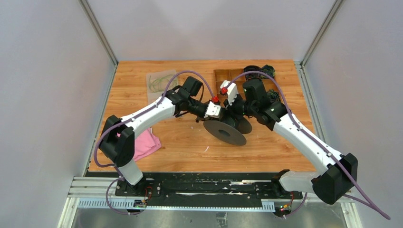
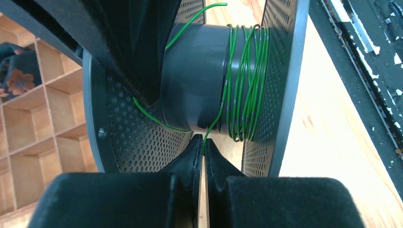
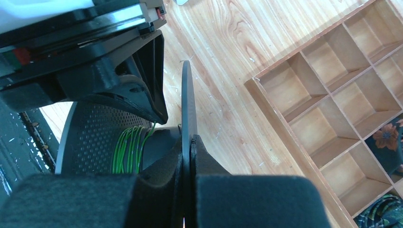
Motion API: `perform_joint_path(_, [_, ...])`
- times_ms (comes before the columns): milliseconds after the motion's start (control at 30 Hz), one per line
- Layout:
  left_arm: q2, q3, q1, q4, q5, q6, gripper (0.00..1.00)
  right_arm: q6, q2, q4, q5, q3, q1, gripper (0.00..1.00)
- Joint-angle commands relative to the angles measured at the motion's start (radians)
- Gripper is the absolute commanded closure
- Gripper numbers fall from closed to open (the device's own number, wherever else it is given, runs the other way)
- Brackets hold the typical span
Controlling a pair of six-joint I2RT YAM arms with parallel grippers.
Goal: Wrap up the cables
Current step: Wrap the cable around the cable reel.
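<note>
Both claws on the spool, middle of the table.
Left gripper is pressed together, pinching a strand of the cable just below the hub. The rest is coiled on the hub against one flange. Right gripper clamps the other flange's rim. Wooden tray sits by the far edge.

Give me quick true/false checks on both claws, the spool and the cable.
1. The right claw is shut on the flange edge of the spool. True.
2. The left claw is open, clear of the cable. False: it is shut on the green strand just below the core.
3. The wound turns sit bunched against one flange. True.
4. The core is fully covered. False: much of it is bare.
5. The pink cloth lies under the spool. False: it lies apart from it, by the left arm.
</note>
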Motion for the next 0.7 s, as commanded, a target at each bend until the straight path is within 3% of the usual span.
perform_joint_path(0, [0.001,-0.04,0.002,0.007,0.032,-0.058,0.93,0.035,-0.007,0.152,0.026,0.005,0.001,0.99])
perform_joint_path(500, [0.013,-0.039,0.04,-0.069,0.056,-0.036,0.9,0.173,0.098,0.154,-0.131,0.021,-0.061,0.99])
perform_joint_path(667, [0.005,-0.052,0.053,-0.093,0.052,-0.016,0.91,0.177,0.153,0.083,-0.132,0.08,-0.062,0.99])
